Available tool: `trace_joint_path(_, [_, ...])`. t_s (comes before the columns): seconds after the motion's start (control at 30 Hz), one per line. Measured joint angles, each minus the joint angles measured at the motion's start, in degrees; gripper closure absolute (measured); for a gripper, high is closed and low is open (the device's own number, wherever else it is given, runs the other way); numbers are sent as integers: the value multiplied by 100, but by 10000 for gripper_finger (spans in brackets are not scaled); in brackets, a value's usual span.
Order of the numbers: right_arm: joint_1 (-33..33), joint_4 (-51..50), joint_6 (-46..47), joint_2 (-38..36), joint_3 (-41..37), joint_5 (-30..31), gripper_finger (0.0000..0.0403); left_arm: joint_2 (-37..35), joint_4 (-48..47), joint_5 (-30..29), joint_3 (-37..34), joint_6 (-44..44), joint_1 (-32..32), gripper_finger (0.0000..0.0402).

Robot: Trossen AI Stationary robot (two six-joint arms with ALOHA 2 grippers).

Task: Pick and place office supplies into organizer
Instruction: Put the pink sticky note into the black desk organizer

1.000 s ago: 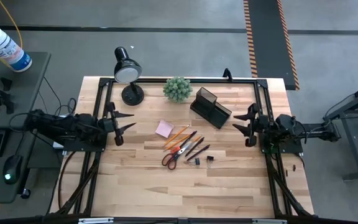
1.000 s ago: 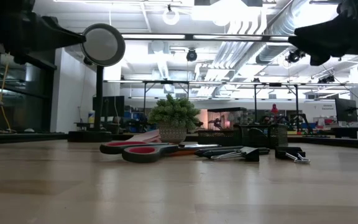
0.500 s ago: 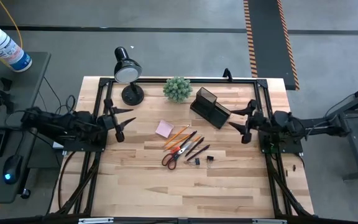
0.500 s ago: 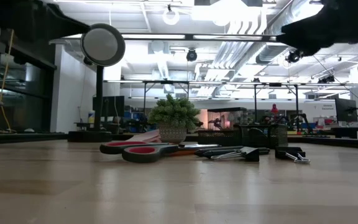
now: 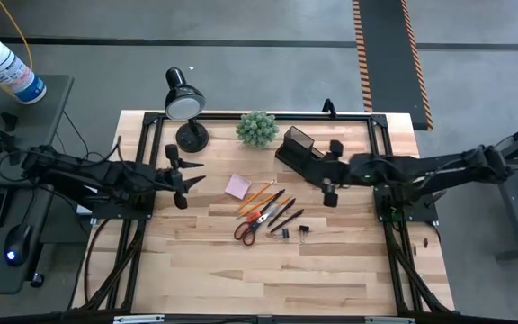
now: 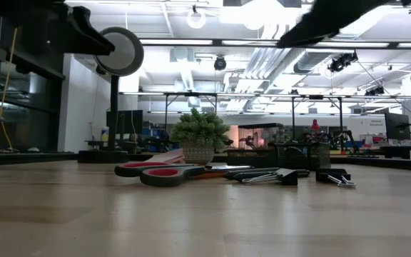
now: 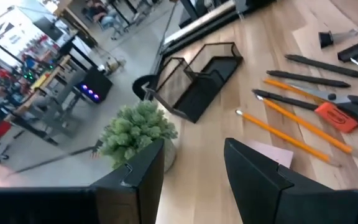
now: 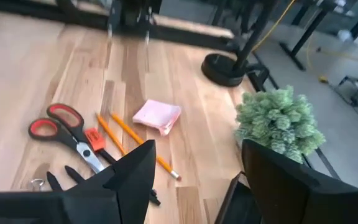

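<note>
The office supplies lie in the middle of the table: a pink sticky-note pad (image 5: 237, 186), orange pencils (image 5: 257, 195), red-and-black-handled scissors (image 5: 250, 227), dark pens (image 5: 282, 214) and small black clips (image 5: 302, 229). The dark organizer (image 5: 302, 155) stands toward the far edge, to the right of them. My left gripper (image 5: 194, 174) hovers open to the left of the pad (image 7: 270, 152). My right gripper (image 5: 325, 173) hovers open beside the organizer's right end. Its wrist view looks over the pad (image 8: 157, 116), scissors (image 8: 66, 127) and pencils (image 8: 129, 140).
A green plant ball (image 5: 257, 129) and a black desk lamp (image 5: 185, 105) stand along the far edge, left of the organizer. A black frame (image 5: 241, 115) runs round the table's far, left and right sides. The near half of the wooden table top (image 5: 268, 279) is bare.
My right gripper has reached from the table's right side toward the left, up to the organizer's right end, its arm stretching out. My left gripper has edged right, toward the pink pad. The supplies and the organizer have kept still.
</note>
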Motion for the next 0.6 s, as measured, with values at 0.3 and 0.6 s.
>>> trace_joint_path(0.3, [-406, -445, 720, 1720, 1189, -300, 172, 222, -193, 65, 0, -358, -2, 245])
trace_joint_path(0.6, [-813, -739, 1435, 3406, 2252, -734, 172, 220, -772, 372, 0, -1320, -2, 245])
